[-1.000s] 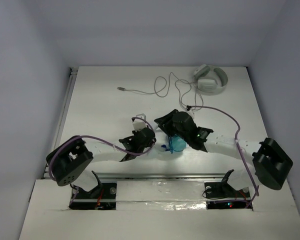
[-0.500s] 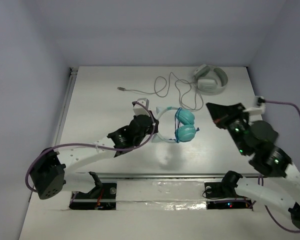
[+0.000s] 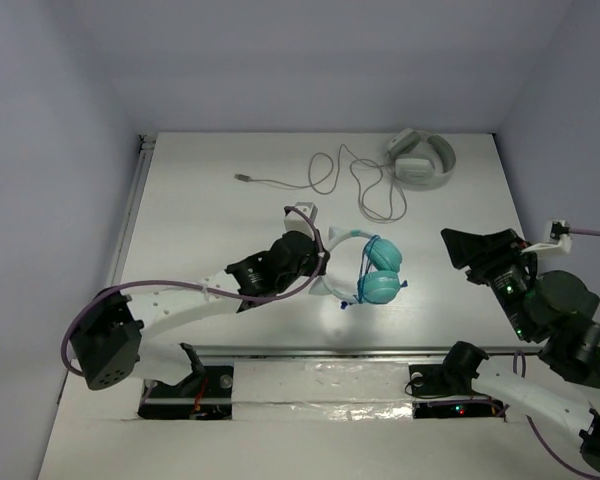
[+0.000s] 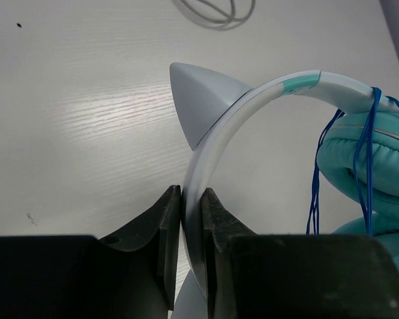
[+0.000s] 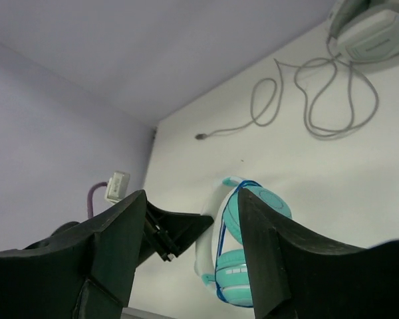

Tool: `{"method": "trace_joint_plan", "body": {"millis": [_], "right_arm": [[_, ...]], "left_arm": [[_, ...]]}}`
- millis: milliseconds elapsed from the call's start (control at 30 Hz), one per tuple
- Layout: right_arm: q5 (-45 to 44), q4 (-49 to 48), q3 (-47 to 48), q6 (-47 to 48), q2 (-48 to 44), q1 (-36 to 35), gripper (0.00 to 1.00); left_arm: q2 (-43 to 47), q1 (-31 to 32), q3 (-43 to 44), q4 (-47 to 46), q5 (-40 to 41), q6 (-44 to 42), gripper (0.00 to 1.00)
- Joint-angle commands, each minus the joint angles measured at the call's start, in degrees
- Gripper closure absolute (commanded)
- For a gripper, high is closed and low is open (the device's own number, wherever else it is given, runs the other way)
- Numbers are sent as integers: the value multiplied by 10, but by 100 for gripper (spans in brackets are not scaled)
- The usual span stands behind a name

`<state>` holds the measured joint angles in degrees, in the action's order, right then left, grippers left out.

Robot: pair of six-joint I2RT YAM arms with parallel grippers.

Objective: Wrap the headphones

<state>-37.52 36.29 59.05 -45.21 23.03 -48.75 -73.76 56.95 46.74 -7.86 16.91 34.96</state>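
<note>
- Left gripper (image 4: 191,199) is clamped on the white headband (image 4: 216,143) of the teal headphones (image 3: 372,270), mid-table (image 3: 200,230).
- Right gripper (image 5: 191,199) hangs released and empty at the right, well apart.

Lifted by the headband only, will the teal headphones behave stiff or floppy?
The headband is probably stiff: it holds its arc with the left tool pinching one spot. The ear cups may swing, being far from that grip. The blue cable looks floppy; loops could slip.
</note>
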Motion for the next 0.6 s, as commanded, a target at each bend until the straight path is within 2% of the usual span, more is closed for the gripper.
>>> {"method": "trace_joint_plan", "body": {"millis": [0,133,200,233,300,400,433,500,567], "right_arm": [[-9,22,-6,11,4,1,36],[5,20,-13,20,-3,1,36],[4,33,-8,21,-7,1,36],[5,44,-5,22,-11,1,36],[9,51,2,25,-17,1,36],[12,60,17,25,-30,1,36],[8,67,23,26,-32,1,36],[-1,73,40,33,-40,1,35],[-26,92,58,33,-41,1,34]], "left_arm": [[-16,1,5,-80,11,8,100],[-51,1,6,-100,32,4,98],[-72,1,12,-105,37,2,91],[-78,1,14,-109,37,-1,83],[-96,1,27,-106,42,-2,78],[-104,1,49,-81,54,-4,62],[-99,1,53,-72,57,-8,50],[-76,1,60,-62,72,-16,41],[-35,1,65,-38,90,-29,22]]}}
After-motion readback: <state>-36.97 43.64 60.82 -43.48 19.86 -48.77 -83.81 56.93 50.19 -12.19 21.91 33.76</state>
